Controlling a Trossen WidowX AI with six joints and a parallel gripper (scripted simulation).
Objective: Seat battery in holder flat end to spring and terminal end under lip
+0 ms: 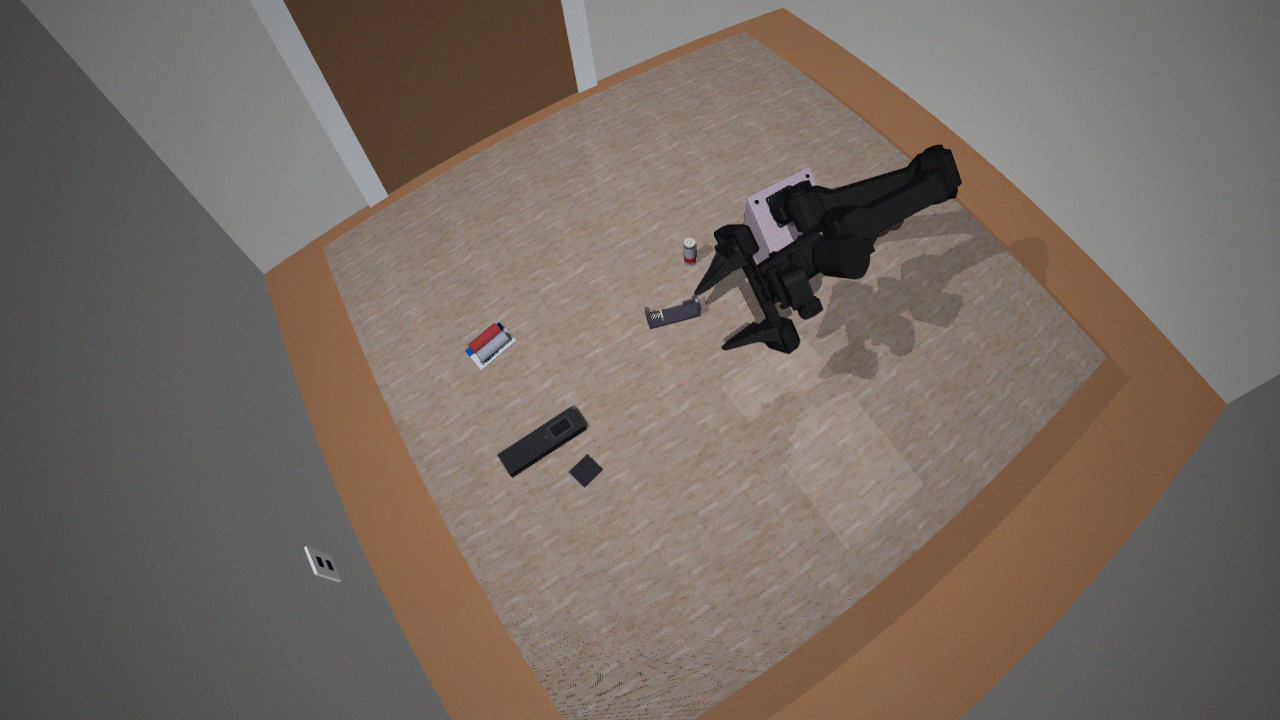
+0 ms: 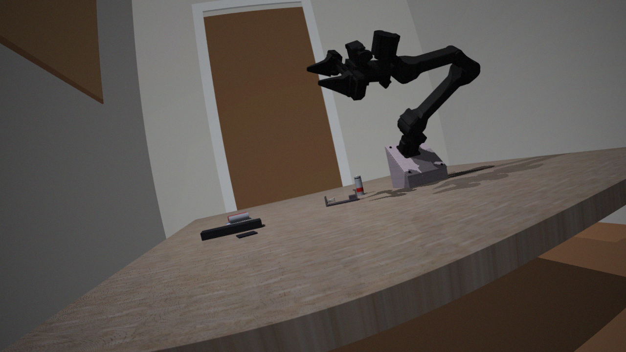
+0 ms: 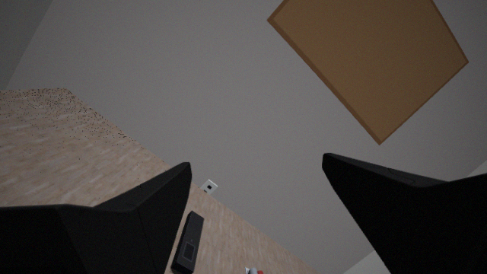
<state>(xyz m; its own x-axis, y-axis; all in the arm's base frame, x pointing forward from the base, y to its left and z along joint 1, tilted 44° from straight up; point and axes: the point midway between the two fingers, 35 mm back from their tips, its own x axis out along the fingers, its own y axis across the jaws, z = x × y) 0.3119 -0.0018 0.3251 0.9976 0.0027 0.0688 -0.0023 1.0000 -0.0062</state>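
Note:
A grey battery [image 1: 689, 251] [image 2: 358, 185] with a red band near its lower end stands upright on the table, beside the holder. The dark holder [image 1: 677, 315] [image 2: 343, 202] lies on the table with a pale spring at the end away from the arm and a raised lip at the end nearer the arm. No battery lies in it. My gripper [image 1: 709, 320] [image 2: 313, 76] [image 3: 258, 164] is wide open and empty, high above the table. The wrist view shows neither this battery nor the holder.
A black remote-like box [image 1: 542, 440] [image 2: 232, 229] [image 3: 189, 243] lies beside a small dark cover [image 1: 586, 470] [image 2: 246, 234]. A white tray [image 1: 484, 364] with a red and a grey cylinder lies farther back. The arm's pale base block [image 1: 766, 228] [image 2: 397, 172] stands near the battery.

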